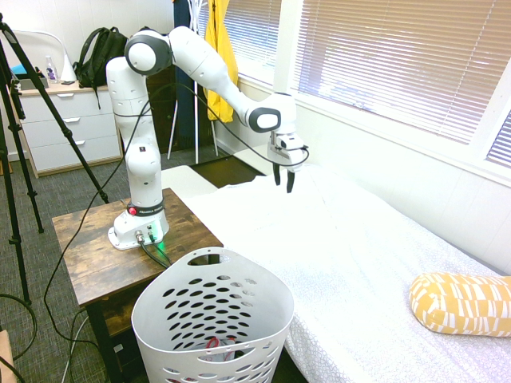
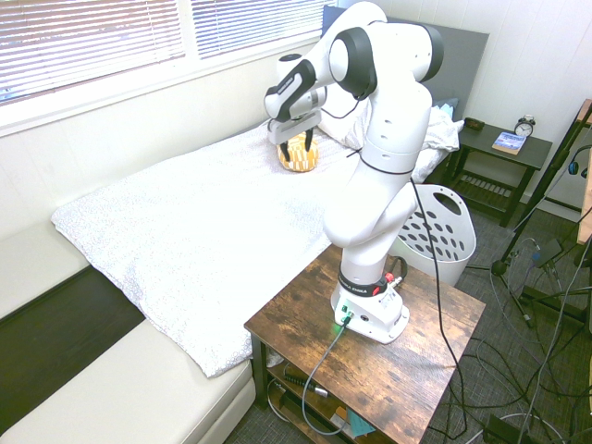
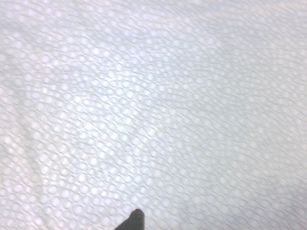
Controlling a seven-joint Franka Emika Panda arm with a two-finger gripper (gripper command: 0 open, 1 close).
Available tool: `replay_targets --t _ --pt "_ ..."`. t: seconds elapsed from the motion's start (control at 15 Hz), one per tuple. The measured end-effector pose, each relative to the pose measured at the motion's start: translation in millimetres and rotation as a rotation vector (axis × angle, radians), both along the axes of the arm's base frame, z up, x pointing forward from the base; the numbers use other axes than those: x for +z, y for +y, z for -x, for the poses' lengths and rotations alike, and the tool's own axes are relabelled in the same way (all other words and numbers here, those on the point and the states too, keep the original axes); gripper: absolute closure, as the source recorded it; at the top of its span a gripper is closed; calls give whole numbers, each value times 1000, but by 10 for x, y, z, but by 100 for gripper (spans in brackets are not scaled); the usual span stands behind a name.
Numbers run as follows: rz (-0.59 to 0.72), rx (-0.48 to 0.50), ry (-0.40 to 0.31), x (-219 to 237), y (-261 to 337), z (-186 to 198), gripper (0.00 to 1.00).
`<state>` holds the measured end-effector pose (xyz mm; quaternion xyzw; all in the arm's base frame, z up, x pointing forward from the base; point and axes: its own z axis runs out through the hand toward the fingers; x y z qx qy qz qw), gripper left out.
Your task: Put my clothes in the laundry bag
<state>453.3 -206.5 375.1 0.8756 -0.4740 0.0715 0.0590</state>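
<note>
Now | fingers [image 1: 283, 180] wide, empty | over bare bedspread [image 1: 359, 263] | laundry bag [image 1: 211, 315] at bed edge

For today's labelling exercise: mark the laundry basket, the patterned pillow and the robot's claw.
laundry basket [image 1: 209, 315]: first exterior view, front wall with oval holes.
patterned pillow [image 1: 463, 303]: first exterior view, middle of its yellow cover.
claw [image 1: 283, 180]: first exterior view, midway between its fingertips.

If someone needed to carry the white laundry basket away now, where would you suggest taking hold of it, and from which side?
I would take the laundry basket by its top rim, from above. It stands upright and open beside the bed, so the rim is the easiest edge to reach, thin enough for an open pincer to close over. The rounded, perforated walls offer a poorer hold. Something red lies inside at the bottom, so keep it level.
</note>
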Motion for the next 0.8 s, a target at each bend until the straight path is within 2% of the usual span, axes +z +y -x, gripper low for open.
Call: replay_targets --t 0.27,0.47,0.67,0.8 --pt "-4 27 -55 -267 1068 -560 0" --pt "-116 56 -47 -365 1774 -681 0" --pt "-166 106 -14 -353 2015 -674 0" --pt "-112 147 -9 -345 2063 -668 0"
